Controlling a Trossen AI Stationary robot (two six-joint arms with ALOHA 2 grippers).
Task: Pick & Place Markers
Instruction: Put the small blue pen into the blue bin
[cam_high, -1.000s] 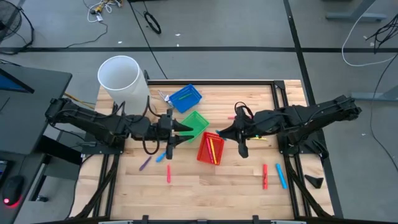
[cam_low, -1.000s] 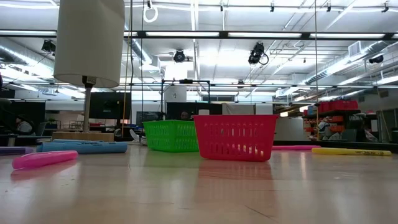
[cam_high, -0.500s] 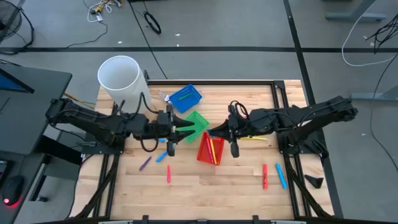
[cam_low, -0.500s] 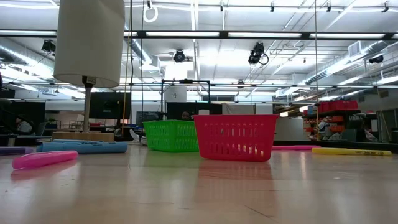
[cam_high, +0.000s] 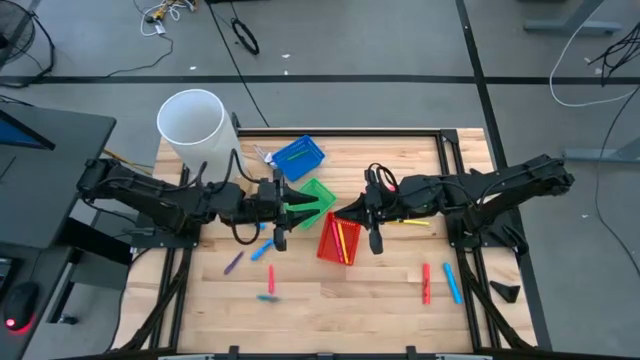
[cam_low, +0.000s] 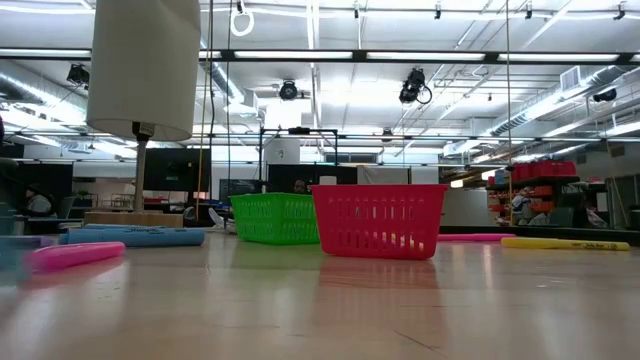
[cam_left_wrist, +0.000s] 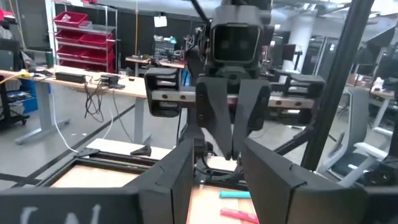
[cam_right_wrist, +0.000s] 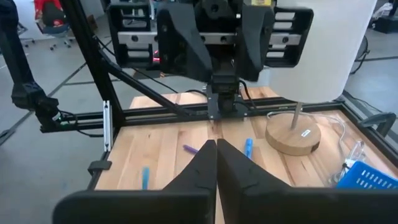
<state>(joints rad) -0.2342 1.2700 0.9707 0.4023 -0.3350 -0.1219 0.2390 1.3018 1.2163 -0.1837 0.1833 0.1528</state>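
Over the red mesh basket (cam_high: 338, 240), the right end effector (cam_high: 340, 213) stays pinched shut, empty; left end effector (cam_high: 318, 209) half-open. A pink marker (cam_high: 268, 283) has blurred.

Pale wooden plank table (cam_high: 350, 285) (lightly glossy), mesh plastic red basket (cam_low: 379, 220), matt black frame (cam_high: 462, 180).

We find the scene evenly and brightly lit from overhead; the low view shows rows of ceiling strip lights (cam_low: 330, 68) with glare. Shadows on the wooden table (cam_high: 330, 290) are soft and short. In the low view the near tabletop is out of focus, and a pink marker (cam_low: 75, 256) is blurred. In the left wrist view, that arm's own fingers (cam_left_wrist: 280, 186) are soft-edged.
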